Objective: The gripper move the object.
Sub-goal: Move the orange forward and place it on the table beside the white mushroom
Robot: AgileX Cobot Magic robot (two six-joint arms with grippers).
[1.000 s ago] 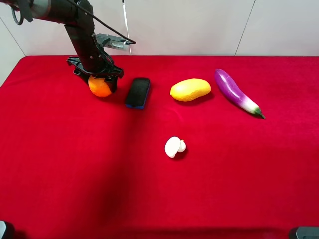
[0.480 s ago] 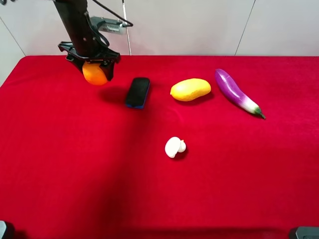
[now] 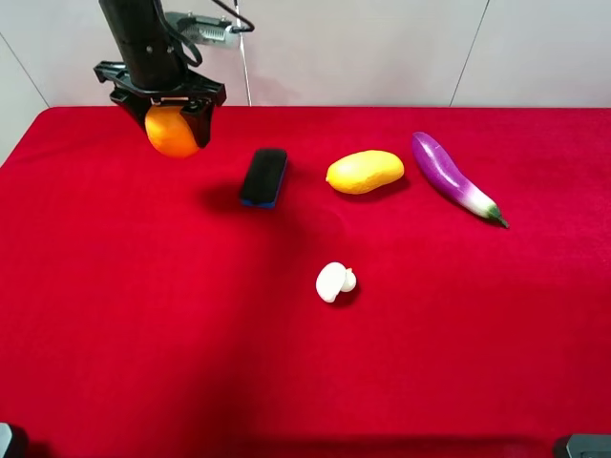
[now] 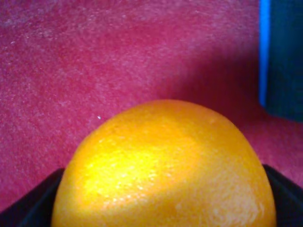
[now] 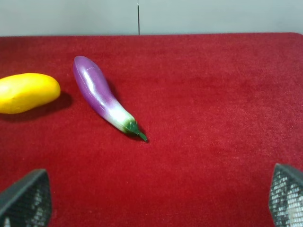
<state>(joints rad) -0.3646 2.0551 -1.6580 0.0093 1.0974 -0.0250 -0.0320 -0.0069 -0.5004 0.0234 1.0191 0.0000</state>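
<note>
Bench (image 3: 115,334) is wearing red napped cloth: soft and grippy, so nothing is rolling. Left arm (image 3: 143,38) is hanging over the far-left corner. Left fingers (image 4: 286,198) are clamping the orange (image 3: 170,135) by its sides and carrying it clear of the cloth, probably mid-transfer. Right fingers (image 5: 26,198) are sitting spread and empty. Eggplant (image 3: 449,176), glossy and curved, is lying far right. Mango (image 3: 365,172), a smooth oval, is lying just left of it. Black slab (image 3: 264,176), blue-edged, is lying right of the orange. Orange skin is showing round and dimpled. Mushroom (image 3: 334,281), matte white, is resting mid-bench.
</note>
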